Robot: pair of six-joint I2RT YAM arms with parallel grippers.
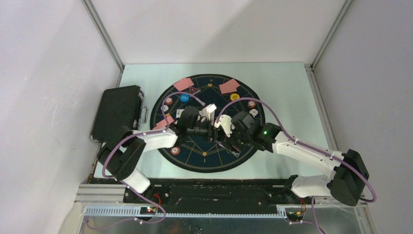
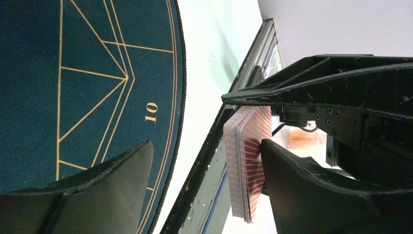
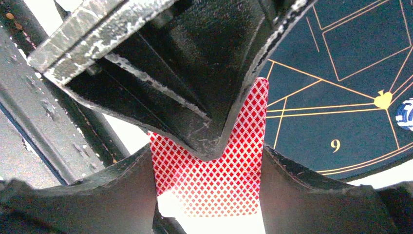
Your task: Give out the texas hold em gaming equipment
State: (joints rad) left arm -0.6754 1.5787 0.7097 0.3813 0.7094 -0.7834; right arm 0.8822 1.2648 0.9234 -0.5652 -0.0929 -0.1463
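Both grippers meet over the middle of the dark mat [image 1: 204, 161]. My right gripper [image 1: 220, 133] [image 3: 207, 168] is shut on the side edges of a deck of red-patterned playing cards [image 3: 214, 180]. My left gripper [image 1: 212, 130] [image 2: 205, 146] is open; one finger rests against the back of the deck [image 2: 246, 165], the other stands well clear. Pink cards [image 1: 183, 84] [image 1: 229, 86] [image 1: 164, 123], a red triangular token [image 1: 194, 91] and chips, blue [image 1: 184, 97], yellow [image 1: 234, 97], red-white [image 1: 251, 103], white [image 1: 253, 112], lie around the mat.
A black rectangular case [image 1: 119, 113] lies left of the mat. Grey walls close in the table on three sides. A metal rail [image 1: 195, 195] runs along the near edge. A blue-white chip [image 3: 405, 114] shows at the right wrist view's edge.
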